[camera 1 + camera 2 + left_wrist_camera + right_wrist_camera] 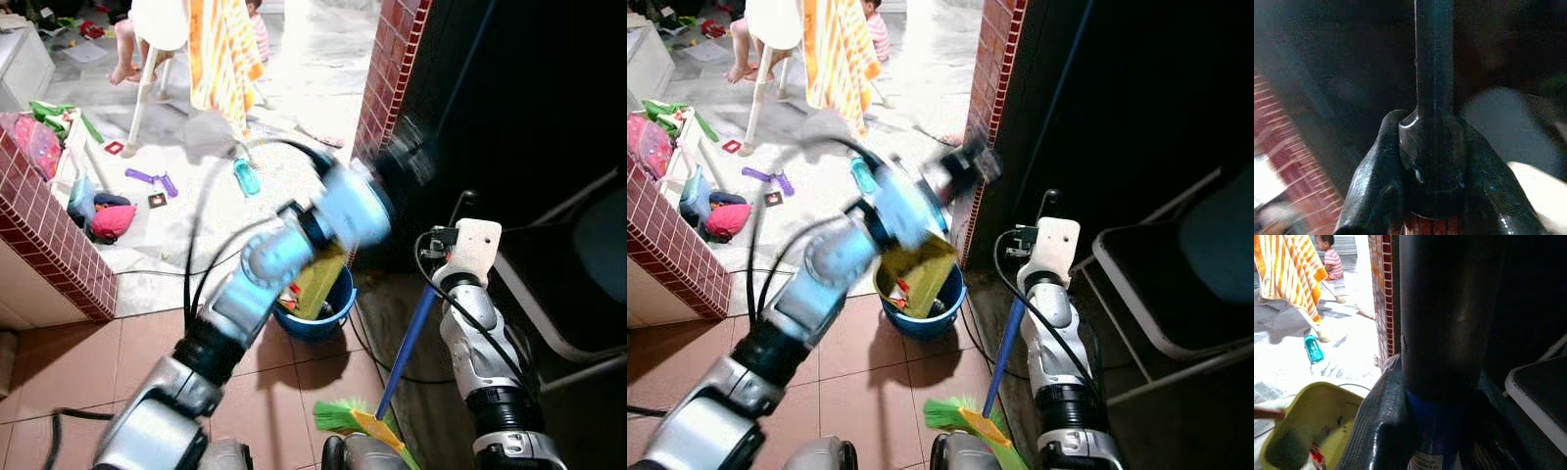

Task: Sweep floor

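The broom stands nearly upright beside the brick pillar, its long axis running from the green and yellow bristle head on the floor, near the robot's body, up and away into the dark opening beyond the pillar. The handle is blue in its lower stretch and dark higher up (a paper label sits on the blue part, seen in the right wrist view). It leans slightly, top farther from the robot than the head.

The right claw is closed around the broom handle high up, near its top end. The left claw grips the dustpan's dark handle, its fingers wrapped on both sides of the shaft; the left arm is blurred and reaches across in front of the pillar.

A blue bucket, with the yellow dustpan held tipped over it, rests on the terracotta tile floor, just before the pillar's foot. A teal bottle lies on the pale floor beyond the pillar, and a small person in a striped shirt sits farther off. A dark chair stands on the pillar's other side.
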### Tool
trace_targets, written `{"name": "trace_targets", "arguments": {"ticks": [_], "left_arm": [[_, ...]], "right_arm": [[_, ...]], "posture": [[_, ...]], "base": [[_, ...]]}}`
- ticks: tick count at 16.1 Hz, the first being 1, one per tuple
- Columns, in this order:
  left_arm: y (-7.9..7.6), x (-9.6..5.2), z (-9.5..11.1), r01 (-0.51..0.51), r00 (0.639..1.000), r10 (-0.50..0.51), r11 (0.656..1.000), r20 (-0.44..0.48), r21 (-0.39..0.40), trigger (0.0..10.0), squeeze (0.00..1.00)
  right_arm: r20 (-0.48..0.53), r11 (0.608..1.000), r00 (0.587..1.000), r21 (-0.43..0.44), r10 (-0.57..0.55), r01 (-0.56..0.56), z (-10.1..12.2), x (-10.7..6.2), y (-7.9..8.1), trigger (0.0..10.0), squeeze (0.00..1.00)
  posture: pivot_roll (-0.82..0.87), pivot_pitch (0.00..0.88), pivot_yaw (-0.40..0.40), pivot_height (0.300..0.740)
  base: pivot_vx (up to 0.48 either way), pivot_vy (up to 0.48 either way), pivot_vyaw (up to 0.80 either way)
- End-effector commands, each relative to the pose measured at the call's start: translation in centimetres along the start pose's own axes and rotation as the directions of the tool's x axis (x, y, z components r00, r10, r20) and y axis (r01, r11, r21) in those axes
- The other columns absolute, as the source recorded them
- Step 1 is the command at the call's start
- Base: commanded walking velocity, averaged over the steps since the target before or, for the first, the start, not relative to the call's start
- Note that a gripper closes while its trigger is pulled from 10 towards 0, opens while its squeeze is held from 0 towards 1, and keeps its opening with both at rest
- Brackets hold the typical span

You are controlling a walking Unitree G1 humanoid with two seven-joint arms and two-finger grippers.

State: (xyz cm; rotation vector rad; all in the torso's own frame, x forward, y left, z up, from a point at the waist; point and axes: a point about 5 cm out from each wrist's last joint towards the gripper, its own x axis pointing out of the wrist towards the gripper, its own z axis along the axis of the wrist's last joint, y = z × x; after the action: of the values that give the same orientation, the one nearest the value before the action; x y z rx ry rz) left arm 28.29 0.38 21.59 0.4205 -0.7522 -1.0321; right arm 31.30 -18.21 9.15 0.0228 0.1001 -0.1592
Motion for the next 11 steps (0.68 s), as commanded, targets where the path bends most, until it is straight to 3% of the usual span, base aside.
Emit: {"name": "trace_targets", "arguments": {"ticks": [1, 4, 8, 9, 10, 11], "left_arm": [[-0.6, 0.0, 0.6, 0.110, 0.994, -0.110, 0.993, 0.004, 0.048, 10.0, 0.00], [-1.1, -0.7, 0.3, 0.161, 0.987, -0.160, 0.985, -0.018, 0.055, 10.0, 0.00], [1.4, -0.3, 0.8, 0.026, 1.000, -0.025, 0.993, -0.012, 0.112, 10.0, 0.00], [3.5, -0.3, 1.3, -0.077, 0.997, 0.079, 0.988, -0.010, 0.135, 10.0, 0.00], [7.3, -0.5, 2.5, -0.282, 0.959, 0.283, 0.946, 0.016, 0.158, 10.0, 0.00], [8.4, -0.6, 3.0, -0.343, 0.939, 0.342, 0.926, 0.034, 0.161, 10.0, 0.00]], "right_arm": [[0.014, 1.000, 1.000, 0.001, 0.002, -0.002, 0.4, 0.3, 0.0, 10.0, 0.00], [0.014, 1.000, 1.000, -0.004, 0.005, -0.005, 0.5, 0.4, 0.0, 10.0, 0.00], [0.015, 1.000, 1.000, -0.011, 0.008, -0.008, 0.5, 0.5, 0.0, 10.0, 0.00], [0.017, 1.000, 1.000, -0.013, 0.007, -0.007, 0.5, 0.5, -0.1, 10.0, 0.00], [0.015, 1.000, 1.000, -0.015, 0.007, -0.007, 0.5, 0.6, -0.1, 10.0, 0.00], [0.015, 1.000, 1.000, -0.016, 0.008, -0.008, 0.5, 0.6, -0.1, 10.0, 0.00]], "posture": [[-0.10, 0.059, -0.035, 0.740], [-0.11, 0.056, -0.041, 0.740], [-0.11, 0.046, -0.045, 0.740], [-0.11, 0.046, -0.045, 0.740], [-0.11, 0.037, -0.052, 0.740], [-0.10, 0.036, -0.054, 0.740]], "base": [[0.000, 0.000, 0.00], [0.000, 0.000, 0.00], [0.000, 0.000, 0.00], [0.000, 0.000, 0.00], [0.000, 0.000, 0.00], [0.000, 0.000, 0.00]]}}
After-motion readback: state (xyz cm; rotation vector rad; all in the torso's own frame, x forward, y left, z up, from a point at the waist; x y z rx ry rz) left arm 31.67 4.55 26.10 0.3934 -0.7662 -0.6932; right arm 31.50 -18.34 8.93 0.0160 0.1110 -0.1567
